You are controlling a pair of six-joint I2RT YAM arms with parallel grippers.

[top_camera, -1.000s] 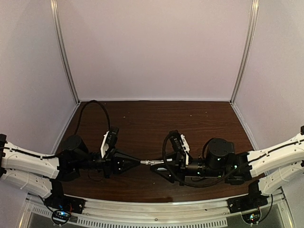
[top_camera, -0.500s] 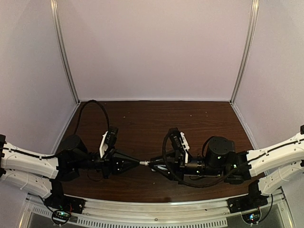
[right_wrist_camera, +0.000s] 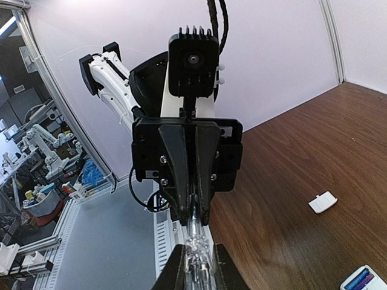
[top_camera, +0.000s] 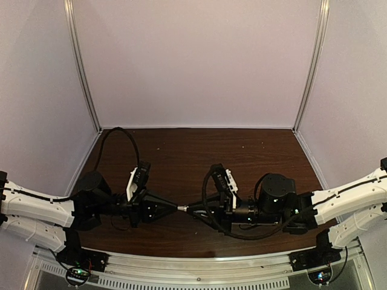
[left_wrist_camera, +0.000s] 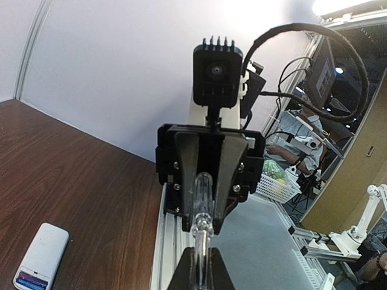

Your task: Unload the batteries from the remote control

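A thin clear tool [top_camera: 183,208] spans the gap between my two grippers, low over the table's near middle. My left gripper [left_wrist_camera: 202,279] is shut on its thin end. My right gripper [right_wrist_camera: 198,266] faces it, shut on the thicker clear handle [right_wrist_camera: 199,257]. The white remote control [left_wrist_camera: 41,254] lies back-up on the wood. Its open end shows the blue and purple-pink batteries [right_wrist_camera: 361,279] still inside. The remote is hidden under the arms in the top view.
A small white battery cover [right_wrist_camera: 322,202] lies loose on the wood beyond the remote. White walls [top_camera: 193,60] close the back and sides. A metal rail [top_camera: 193,266] runs along the near edge.
My right gripper has moved left along the tool toward my left gripper, so less of the tool shows between them. My left gripper has stayed put.
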